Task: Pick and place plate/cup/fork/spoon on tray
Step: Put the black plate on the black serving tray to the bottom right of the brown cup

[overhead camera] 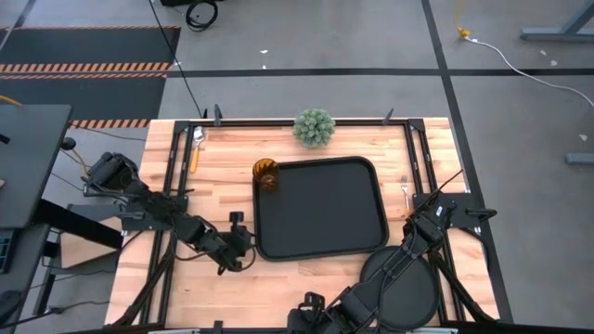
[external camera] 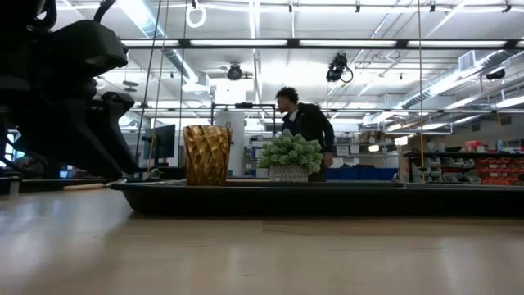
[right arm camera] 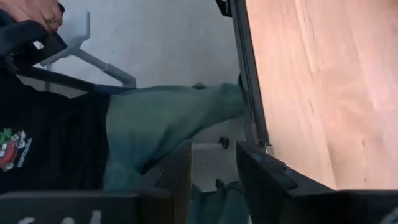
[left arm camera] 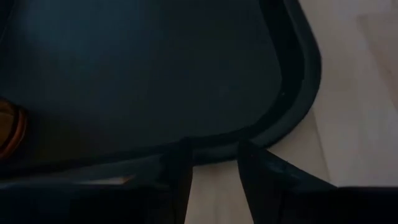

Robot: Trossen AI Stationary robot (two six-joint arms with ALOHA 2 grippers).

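Starting out: only the cup loaded on tray (overhead camera: pixel 320 209) at frame centre. Cup (overhead camera: pixel 266 173) sits in its upper-left corner, spoon (overhead camera: pixel 196 148) upper left, fork (overhead camera: pixel 405 190) right, plate (overhead camera: pixel 404 288) lower right. Left gripper (overhead camera: pixel 232 263), narrow gap, empty, beside the tray's lower-left rim. Right gripper (right arm camera: pixel 214 165), narrow gap, empty, bottom edge. Suggest widening the fingers before approaching the next item.

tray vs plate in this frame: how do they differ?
Shape: the tray is rectangular with rounded corners; the plate is round.
Size: the tray is clearly the bigger of the two.
Place: the tray lies mid-table, with the cup at its far left corner; the plate lies at the near right, apart from the tray and partly under the right arm.
Shared: both are black, with a raised rim, lying flat on the wooden table.
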